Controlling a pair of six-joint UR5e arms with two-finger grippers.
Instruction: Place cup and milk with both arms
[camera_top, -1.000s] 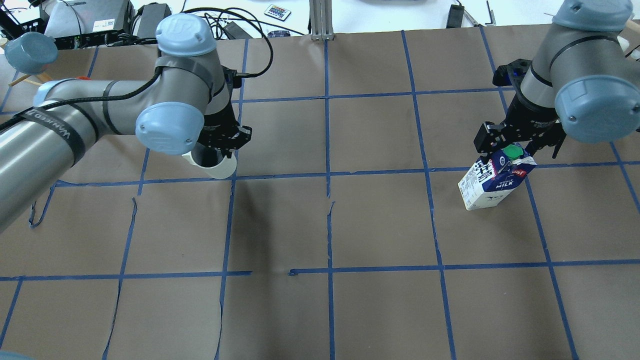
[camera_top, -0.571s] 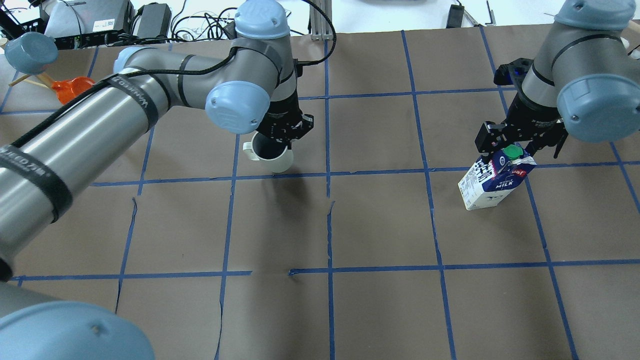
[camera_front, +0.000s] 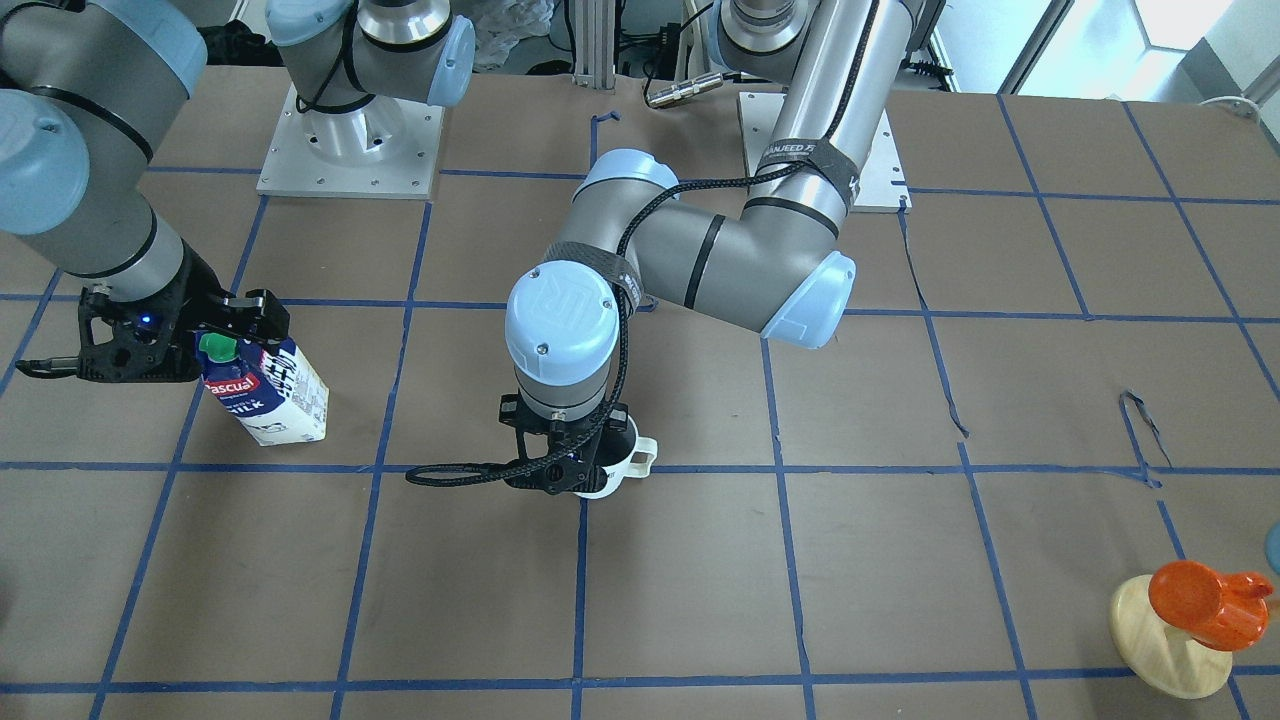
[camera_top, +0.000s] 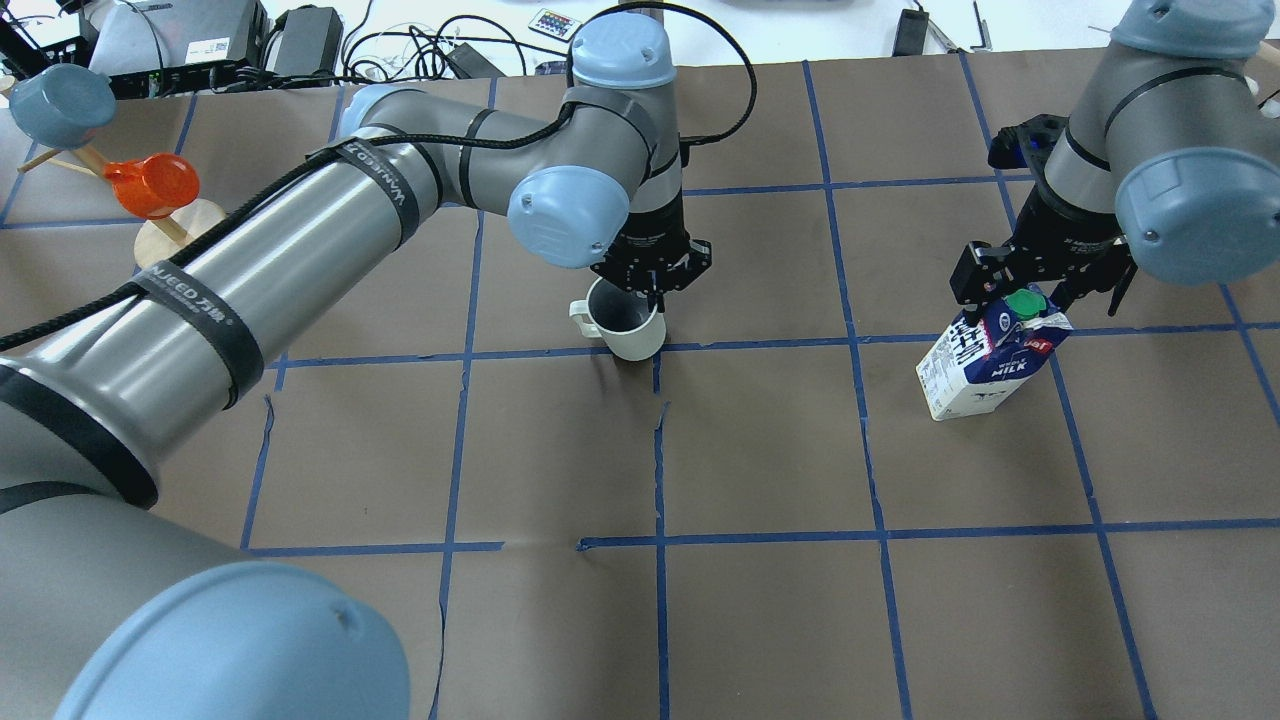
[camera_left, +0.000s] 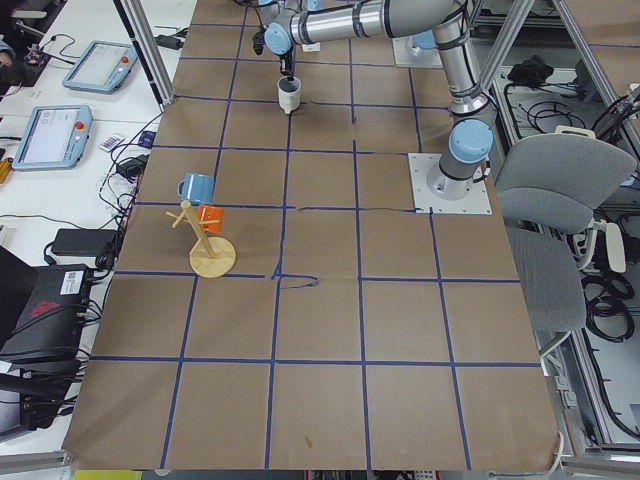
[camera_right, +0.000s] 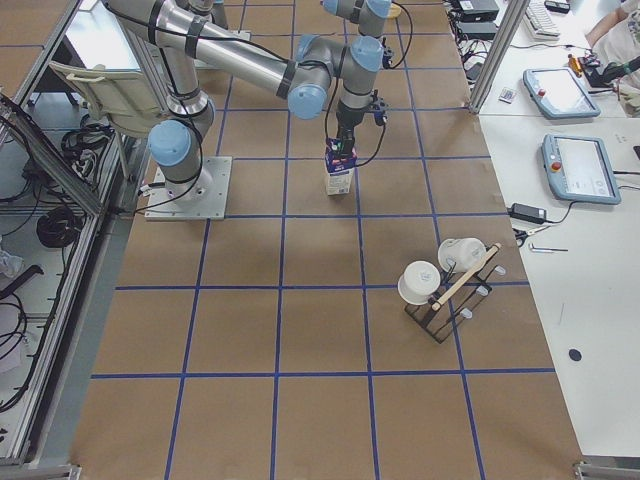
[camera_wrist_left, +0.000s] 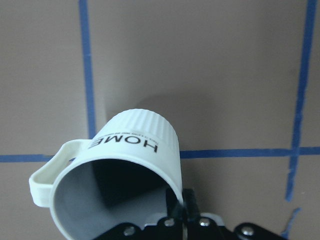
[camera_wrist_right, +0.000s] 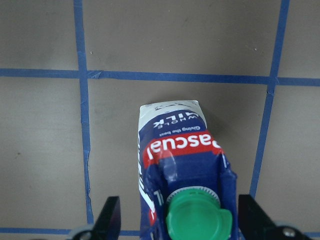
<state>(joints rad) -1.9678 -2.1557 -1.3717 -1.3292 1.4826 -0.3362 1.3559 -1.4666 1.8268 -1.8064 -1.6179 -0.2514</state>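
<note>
One move: left gripper (camera_top: 653, 298), pinching the cup (camera_top: 628, 338) rim, carried it centreward. Right gripper (camera_top: 1022, 292) stays spread astride the milk (camera_top: 975, 375), not yet gripped.

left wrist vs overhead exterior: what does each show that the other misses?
Only the left wrist view: the word HOME on the cup, and a close look at the left gripper pinching its rim.
Only the overhead view: the milk with the right gripper open astride its green cap, and an orange cup on a wooden stand at the view's far left.
Both: the cup's grey inside, its handle, and the blue tape lines crossing beside it.
</note>
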